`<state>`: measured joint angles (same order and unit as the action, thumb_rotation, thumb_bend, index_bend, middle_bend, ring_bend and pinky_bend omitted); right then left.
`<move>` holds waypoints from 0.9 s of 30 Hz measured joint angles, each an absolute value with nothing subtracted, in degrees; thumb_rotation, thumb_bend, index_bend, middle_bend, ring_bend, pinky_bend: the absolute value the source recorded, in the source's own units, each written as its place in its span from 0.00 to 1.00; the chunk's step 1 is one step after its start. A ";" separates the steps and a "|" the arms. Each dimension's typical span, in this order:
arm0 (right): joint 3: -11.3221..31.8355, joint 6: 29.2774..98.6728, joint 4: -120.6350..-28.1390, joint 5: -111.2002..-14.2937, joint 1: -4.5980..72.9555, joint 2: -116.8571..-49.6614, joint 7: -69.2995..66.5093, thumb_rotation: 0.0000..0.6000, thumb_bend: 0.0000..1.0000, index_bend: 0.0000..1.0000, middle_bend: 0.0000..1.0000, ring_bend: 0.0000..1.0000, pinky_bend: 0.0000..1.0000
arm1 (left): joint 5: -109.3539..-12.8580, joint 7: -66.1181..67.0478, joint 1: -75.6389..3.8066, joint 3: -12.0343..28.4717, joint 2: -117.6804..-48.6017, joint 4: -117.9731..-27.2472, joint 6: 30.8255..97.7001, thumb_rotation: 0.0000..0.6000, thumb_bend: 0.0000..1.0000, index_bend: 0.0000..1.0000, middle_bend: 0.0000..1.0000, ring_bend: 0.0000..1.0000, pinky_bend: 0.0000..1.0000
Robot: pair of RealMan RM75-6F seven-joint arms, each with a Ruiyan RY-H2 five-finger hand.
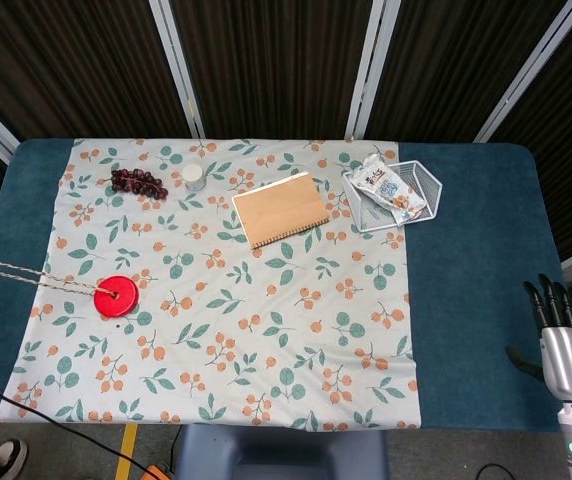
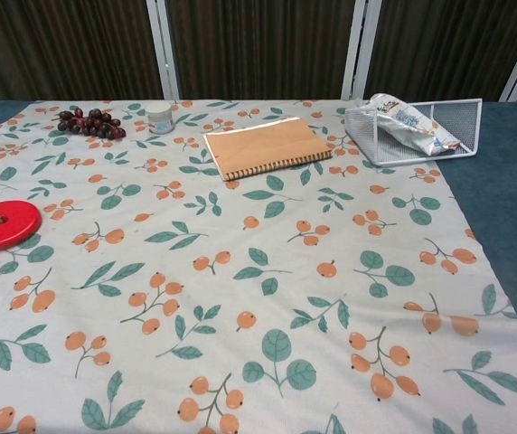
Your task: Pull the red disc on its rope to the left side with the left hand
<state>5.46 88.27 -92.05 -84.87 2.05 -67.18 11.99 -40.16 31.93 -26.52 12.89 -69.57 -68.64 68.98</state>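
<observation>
The right hand (image 1: 571, 345) hangs off the bench's right edge, fingers (image 1: 556, 300) straight, slightly apart, holding nothing. The left hand is out of both views, so its fingers cannot be told. The disc (image 1: 117, 296) lies near the cloth's (image 1: 296, 370) left edge, its rope (image 1: 16, 270) running taut past the bench's left edge. Only the head view shows that run; the chest view shows the disc (image 2: 2, 224) and perhaps a rope stub. Open cloth stretches rightward.

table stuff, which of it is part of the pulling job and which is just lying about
Part of the job:
- flat round red disc, near the cloth's left edge
- twisted beige rope, running from the disc off the left of the frame

Just lying about:
- dark purple bunch of grapes
- small white jar
- brown spiral-bound notebook
- white wire basket holding a crinkled snack packet
</observation>
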 measured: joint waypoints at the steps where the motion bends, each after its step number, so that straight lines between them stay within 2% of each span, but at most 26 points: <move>1: 5.45 88.27 -92.00 -84.81 2.03 -67.18 11.90 1.00 0.29 0.00 0.00 0.00 0.00 | -39.59 32.51 -26.30 13.30 -69.53 -68.78 69.74 1.00 0.92 0.95 0.29 0.10 0.24; 6: 5.38 88.13 -91.46 -84.42 1.95 -67.33 11.26 1.00 0.29 0.00 0.00 0.00 0.00 | -41.80 31.62 -25.99 13.67 -69.42 -70.59 70.59 1.00 0.92 0.95 0.30 0.11 0.24; 12: 5.17 87.99 -91.41 -84.55 2.01 -67.67 10.73 1.00 0.29 0.00 0.00 0.00 0.00 | -52.76 22.85 -26.26 13.04 -69.07 -75.71 70.86 1.00 0.90 0.93 0.27 0.10 0.24; 13: 5.14 87.96 -91.46 -84.54 2.00 -67.68 10.48 1.00 0.29 0.00 0.00 0.00 0.00 | -55.91 20.82 -26.41 12.56 -68.99 -76.73 70.70 1.00 0.87 0.89 0.25 0.09 0.24; 15: 5.07 87.82 -91.58 -84.50 1.98 -67.59 9.62 1.00 0.29 0.00 0.00 0.00 0.00 | -60.85 18.43 -26.70 11.58 -69.04 -77.93 70.42 1.00 0.74 0.71 0.21 0.07 0.22; 18: 5.05 87.66 -91.57 -84.23 1.87 -67.29 8.32 1.00 0.29 0.00 0.00 0.00 0.00 | -68.32 14.29 -27.25 9.54 -69.42 -79.84 69.55 1.00 0.56 0.37 0.16 0.04 0.20; 19: 5.06 87.65 -91.50 -84.10 1.82 -67.19 8.05 1.00 0.29 0.00 0.00 0.00 0.00 | -70.45 12.48 -27.47 8.66 -69.56 -80.77 68.95 1.00 0.50 0.22 0.14 0.02 0.20; 21: 5.09 87.65 -91.23 -83.83 1.69 -66.98 7.64 1.00 0.29 0.00 0.00 0.00 0.00 | -72.44 10.40 -27.77 7.23 -69.57 -82.15 67.56 1.00 0.41 0.03 0.06 0.00 0.17; 23: 5.16 87.68 -91.01 -83.62 1.62 -66.92 7.34 1.00 0.29 0.00 0.00 0.00 0.00 | -72.94 9.90 -28.12 6.23 -69.20 -83.26 65.33 1.00 0.35 0.00 0.01 0.00 0.15; 27: 5.08 87.63 -90.79 -83.64 1.57 -66.94 6.87 1.00 0.29 0.00 0.00 0.00 0.00 | -71.22 10.44 -28.62 5.32 -68.47 -84.43 61.09 1.00 0.32 0.00 0.00 0.00 0.09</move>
<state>5.08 87.63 -90.79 -83.64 1.57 -66.94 6.87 -71.22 10.44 -28.62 5.32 -68.47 -84.43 61.09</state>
